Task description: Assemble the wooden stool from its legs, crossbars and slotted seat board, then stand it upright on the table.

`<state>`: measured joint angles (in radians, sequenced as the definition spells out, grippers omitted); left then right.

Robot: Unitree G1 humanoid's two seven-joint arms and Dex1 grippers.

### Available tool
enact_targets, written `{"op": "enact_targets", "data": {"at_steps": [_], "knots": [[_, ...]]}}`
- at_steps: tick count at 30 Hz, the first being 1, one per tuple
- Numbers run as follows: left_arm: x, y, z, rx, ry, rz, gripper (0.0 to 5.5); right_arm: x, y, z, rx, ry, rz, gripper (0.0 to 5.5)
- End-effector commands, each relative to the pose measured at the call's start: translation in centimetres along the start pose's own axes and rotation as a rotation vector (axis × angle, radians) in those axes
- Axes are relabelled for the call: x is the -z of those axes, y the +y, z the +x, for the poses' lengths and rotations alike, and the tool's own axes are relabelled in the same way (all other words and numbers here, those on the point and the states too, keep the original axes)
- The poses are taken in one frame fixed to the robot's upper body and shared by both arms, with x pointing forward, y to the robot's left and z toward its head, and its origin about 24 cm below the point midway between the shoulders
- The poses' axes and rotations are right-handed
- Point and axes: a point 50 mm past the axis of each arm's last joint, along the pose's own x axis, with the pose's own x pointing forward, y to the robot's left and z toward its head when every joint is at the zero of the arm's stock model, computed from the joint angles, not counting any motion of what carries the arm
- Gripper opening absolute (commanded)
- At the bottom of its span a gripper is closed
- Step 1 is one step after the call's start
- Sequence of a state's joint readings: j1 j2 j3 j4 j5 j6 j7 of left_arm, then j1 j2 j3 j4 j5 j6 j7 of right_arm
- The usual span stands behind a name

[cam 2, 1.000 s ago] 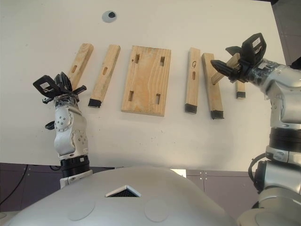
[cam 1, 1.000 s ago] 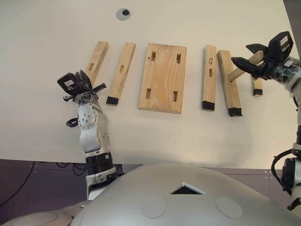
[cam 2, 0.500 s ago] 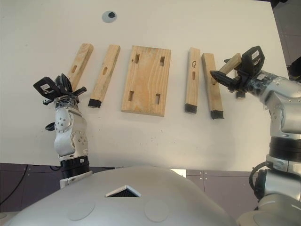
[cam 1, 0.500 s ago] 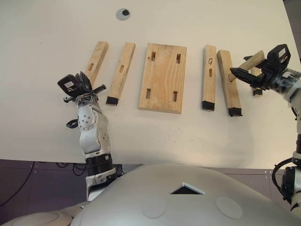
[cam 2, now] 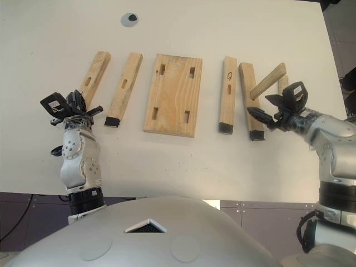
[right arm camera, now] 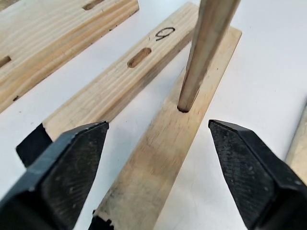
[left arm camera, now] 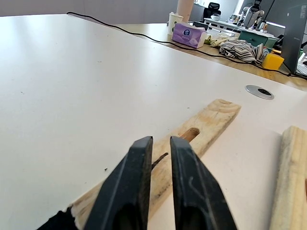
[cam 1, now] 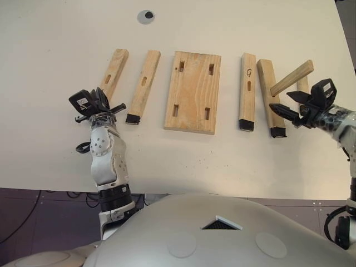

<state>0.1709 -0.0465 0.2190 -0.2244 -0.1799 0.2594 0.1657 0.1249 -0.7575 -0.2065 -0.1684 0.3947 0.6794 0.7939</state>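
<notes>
The slotted seat board (cam 1: pixel 192 92) lies flat mid-table, with two legs (cam 1: pixel 114 72) (cam 1: pixel 143 86) to its left and two (cam 1: pixel 247 92) (cam 1: pixel 271 99) to its right. A crossbar (cam 1: pixel 292 78) stands slanted with its lower end in the slot of the outer right leg (right arm camera: pixel 163 158). My right gripper (cam 1: pixel 281 101) is open just short of that crossbar (right arm camera: pixel 206 48), touching nothing. Near the outer left leg's black-capped end, my left gripper (cam 1: pixel 114 105) is shut and holds nothing, its fingers (left arm camera: pixel 139 163) over that leg (left arm camera: pixel 201 129).
A short wooden piece (cam 2: pixel 283 82) lies beside the outer right leg, partly behind my right gripper. A grey round grommet (cam 1: pixel 146 16) sits at the table's far side. The table's near edge runs well behind both wrists.
My right gripper let go of the crossbar, leaving it stuck in the outer right leg's slot, and drew back toward the near edge. The left arm barely moved.
</notes>
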Motion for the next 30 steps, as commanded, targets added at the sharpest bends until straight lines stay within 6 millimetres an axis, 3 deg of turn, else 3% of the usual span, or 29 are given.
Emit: {"op": "enact_targets", "data": {"at_steps": [1, 6, 12, 23, 30], "knots": [[0.0, 0.2, -0.5, 0.011, 0.023, 0.019, 0.63, 1.0, 0.3, -0.3, 0.006, 0.069, 0.016, 3.88], [-0.1, 0.2, -0.7, 0.019, 0.034, 0.030, 0.63, 2.9, 0.4, -0.1, 0.022, 0.190, 0.045, 3.88], [-0.5, -0.2, -0.3, 0.037, 0.031, 0.047, 0.63, 3.2, 0.5, 0.8, 0.089, 0.187, 0.022, 3.88], [-2.0, -0.8, 2.0, 0.053, -0.031, 0.051, 0.63, 3.2, -0.4, 2.0, 0.202, 0.170, 0.041, 2.16], [-4.9, -2.8, 2.3, 0.161, -0.220, 0.077, 0.63, 2.2, -0.5, 2.7, 0.243, 0.108, 0.060, 2.05]]}}
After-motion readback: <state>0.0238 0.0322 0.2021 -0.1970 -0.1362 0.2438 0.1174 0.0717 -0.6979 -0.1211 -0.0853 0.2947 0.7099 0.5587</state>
